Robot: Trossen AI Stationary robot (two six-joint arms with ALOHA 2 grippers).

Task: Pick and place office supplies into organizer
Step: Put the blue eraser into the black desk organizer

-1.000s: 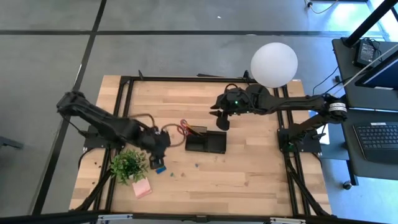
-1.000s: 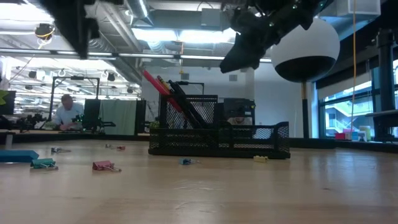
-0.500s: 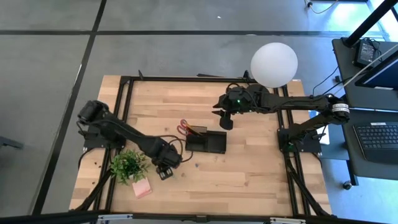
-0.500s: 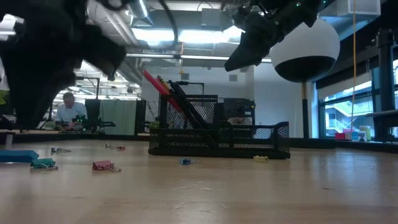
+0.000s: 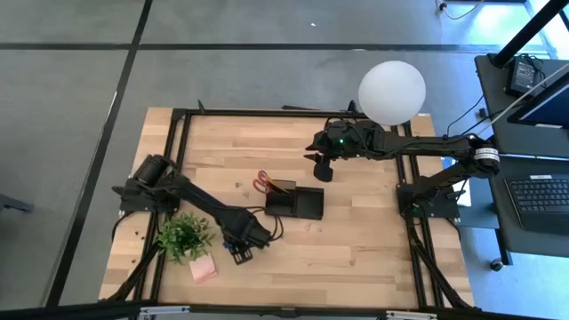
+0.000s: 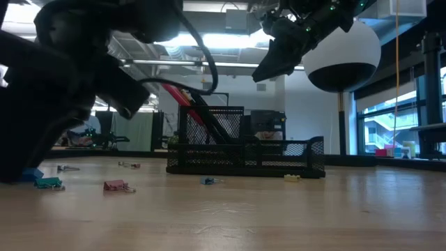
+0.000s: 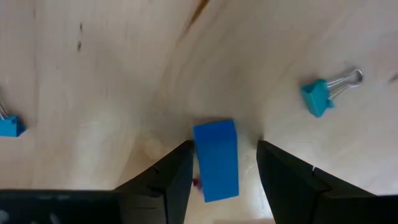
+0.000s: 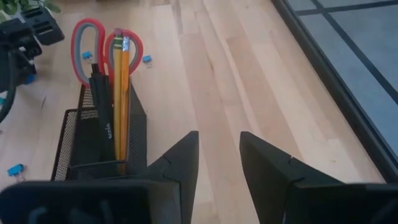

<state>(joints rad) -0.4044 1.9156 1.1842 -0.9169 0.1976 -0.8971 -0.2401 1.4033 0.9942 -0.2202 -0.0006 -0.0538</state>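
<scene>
A small blue eraser (image 7: 216, 160) lies flat on the wooden table. My left gripper (image 7: 224, 147) points down over it near the plant, also seen in the high view (image 5: 241, 254). It is open, with one finger on each side of the eraser. The black mesh organizer (image 5: 295, 203) stands mid-table and holds red-handled scissors (image 8: 93, 37), yellow pencils (image 8: 119, 93) and dark pens. My right gripper (image 5: 317, 169) hangs open above the organizer's far right side (image 8: 217, 146), with nothing between its fingers.
Blue binder clips (image 7: 320, 94) lie on the wood near the eraser, and more clips (image 6: 117, 185) are scattered at the near left. A pink sticky pad (image 5: 203, 269) and a green plant (image 5: 184, 236) sit at the near left. A white globe lamp (image 5: 392, 92) stands at the far right.
My left gripper has come down toward the table's near edge and a little to the right. It has tipped steeply downward and now stands over the blue eraser, which has stayed where it lay.
</scene>
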